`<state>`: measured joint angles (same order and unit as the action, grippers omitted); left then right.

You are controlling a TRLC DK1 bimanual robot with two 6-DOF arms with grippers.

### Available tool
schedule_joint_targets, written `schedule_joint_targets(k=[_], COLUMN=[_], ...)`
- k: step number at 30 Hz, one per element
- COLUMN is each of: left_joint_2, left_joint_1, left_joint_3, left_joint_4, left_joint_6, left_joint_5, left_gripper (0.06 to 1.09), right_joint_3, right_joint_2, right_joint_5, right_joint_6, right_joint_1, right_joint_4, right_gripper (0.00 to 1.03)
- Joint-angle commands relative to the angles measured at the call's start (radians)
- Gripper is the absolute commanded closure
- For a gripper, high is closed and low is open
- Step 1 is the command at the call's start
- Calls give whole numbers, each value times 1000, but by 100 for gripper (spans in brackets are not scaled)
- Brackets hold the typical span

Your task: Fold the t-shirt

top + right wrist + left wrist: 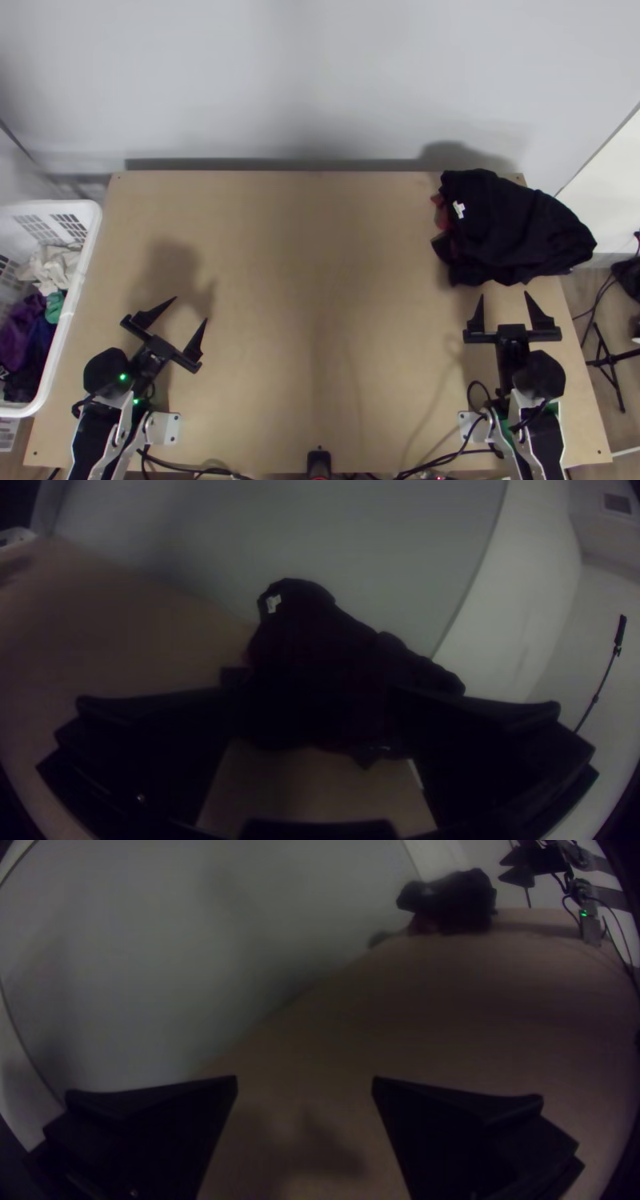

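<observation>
"Where does the cloth sit from your right gripper [504,294]?"

"Your dark garments [512,232] lie bunched in a heap at the table's [312,320] far right corner, just beyond those fingertips in the top view. You can see a white label [458,210] near the heap's left end and reddish cloth [441,214] poking out beside it. Which piece is the t-shirt, I can't tell you."

"And how do your claws stand?"

"Your right one is spread wide, with nothing gripped. Your left gripper [190,309] is wide and empty too, well apart from the heap, over the table's near left part. The white basket [67,320] stands left of it, holding more clothes."
</observation>
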<state>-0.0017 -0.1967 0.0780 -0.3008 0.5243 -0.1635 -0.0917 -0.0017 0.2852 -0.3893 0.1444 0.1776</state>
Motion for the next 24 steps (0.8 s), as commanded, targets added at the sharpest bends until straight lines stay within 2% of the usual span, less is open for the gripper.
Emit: schedule_joint_targets(k=[1,3,9,24], left_joint_2=[0,0,0,0], left_joint_1=[0,0,-24,-35], left_joint_3=[0,0,0,0], left_joint_4=[0,2,0,0], left_joint_6=[-1,-1,-1,-15], left_joint_5=[1,1,1,-8], left_gripper=[10,10,10,10], right_joint_3=[0,0,0,0], right_joint_2=[0,0,0,0], right_joint_5=[0,0,0,-8], right_joint_6=[3,1,3,3], right_joint_1=[0,12,178,182], right_joint_4=[0,-1,0,0], right_gripper=[4,4,4,4])
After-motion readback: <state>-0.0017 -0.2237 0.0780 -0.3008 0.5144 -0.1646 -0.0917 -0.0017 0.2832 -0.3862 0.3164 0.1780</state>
